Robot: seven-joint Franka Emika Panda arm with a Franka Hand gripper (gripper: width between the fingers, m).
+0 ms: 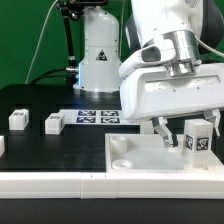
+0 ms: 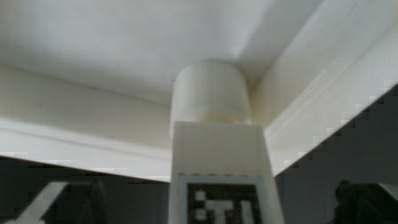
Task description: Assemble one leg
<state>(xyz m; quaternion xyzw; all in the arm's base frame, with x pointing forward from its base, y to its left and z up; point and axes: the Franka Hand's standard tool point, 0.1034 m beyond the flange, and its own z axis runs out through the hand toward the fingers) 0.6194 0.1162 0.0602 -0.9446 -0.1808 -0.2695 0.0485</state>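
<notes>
A small white leg [image 1: 197, 137] with a black-and-white tag stands upright at the near corner of the large white panel [image 1: 140, 170], at the exterior view's right. My gripper [image 1: 188, 133] is above it with a finger on each side of it. The fingers [image 1: 161, 130] stand apart from the leg's sides, so the gripper looks open. In the wrist view the leg [image 2: 221, 130] runs down the middle, its rounded end in the panel's corner [image 2: 107, 60]. The gripper [image 2: 210, 208] straddles it, with dark fingers [image 2: 365, 200] well clear of it.
Three more white legs lie on the black table at the exterior view's left [image 1: 18, 118], [image 1: 53, 123], [image 1: 2, 145]. The marker board [image 1: 97, 117] lies behind the panel. A round socket [image 1: 122, 158] shows at the panel's near left corner.
</notes>
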